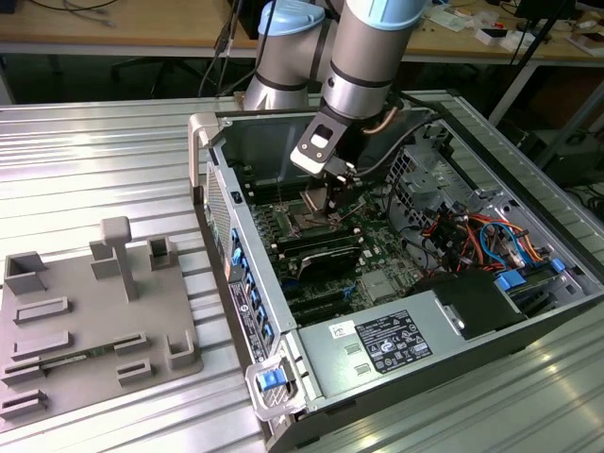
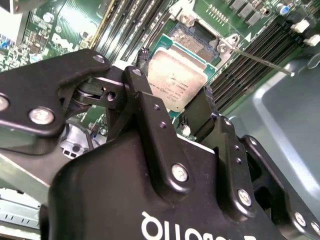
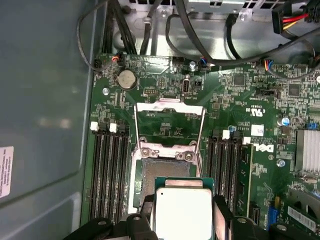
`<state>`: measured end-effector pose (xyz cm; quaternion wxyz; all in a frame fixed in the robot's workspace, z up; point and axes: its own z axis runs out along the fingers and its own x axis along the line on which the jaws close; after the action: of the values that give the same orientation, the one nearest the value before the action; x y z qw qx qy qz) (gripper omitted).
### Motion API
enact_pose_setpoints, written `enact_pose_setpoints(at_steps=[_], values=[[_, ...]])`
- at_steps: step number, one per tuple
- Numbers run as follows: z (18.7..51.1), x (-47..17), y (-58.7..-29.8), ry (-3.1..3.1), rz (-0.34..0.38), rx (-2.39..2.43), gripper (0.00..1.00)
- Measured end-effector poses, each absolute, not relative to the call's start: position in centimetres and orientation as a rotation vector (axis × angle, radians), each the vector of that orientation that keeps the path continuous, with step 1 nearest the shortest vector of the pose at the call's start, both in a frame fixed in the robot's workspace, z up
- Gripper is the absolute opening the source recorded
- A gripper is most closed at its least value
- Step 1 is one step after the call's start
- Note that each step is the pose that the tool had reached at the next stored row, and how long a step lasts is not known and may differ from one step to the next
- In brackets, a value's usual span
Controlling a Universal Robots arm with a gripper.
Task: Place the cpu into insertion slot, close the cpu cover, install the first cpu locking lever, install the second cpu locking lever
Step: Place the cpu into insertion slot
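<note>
The cpu is held by its edges in the narrowed tool, close over the open slot — not yet seated. The cover is folded back beyond the slot. For a clean placement, the cpu is best kept level and squared to the slot's rim — never slid sideways.

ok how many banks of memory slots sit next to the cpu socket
2. One bank lies along one side of the insertion slot, the other bank along the opposite side. The fingers gripping the cpu hide one end of each.
</note>
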<state>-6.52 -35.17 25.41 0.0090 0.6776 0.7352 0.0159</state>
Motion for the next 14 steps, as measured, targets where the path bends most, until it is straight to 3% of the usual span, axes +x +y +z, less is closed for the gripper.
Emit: enact_pose_setpoints(at_steps=[14], values=[[23.3,-6.4,-34.5,2.264,0.026,2.174,0.55]])
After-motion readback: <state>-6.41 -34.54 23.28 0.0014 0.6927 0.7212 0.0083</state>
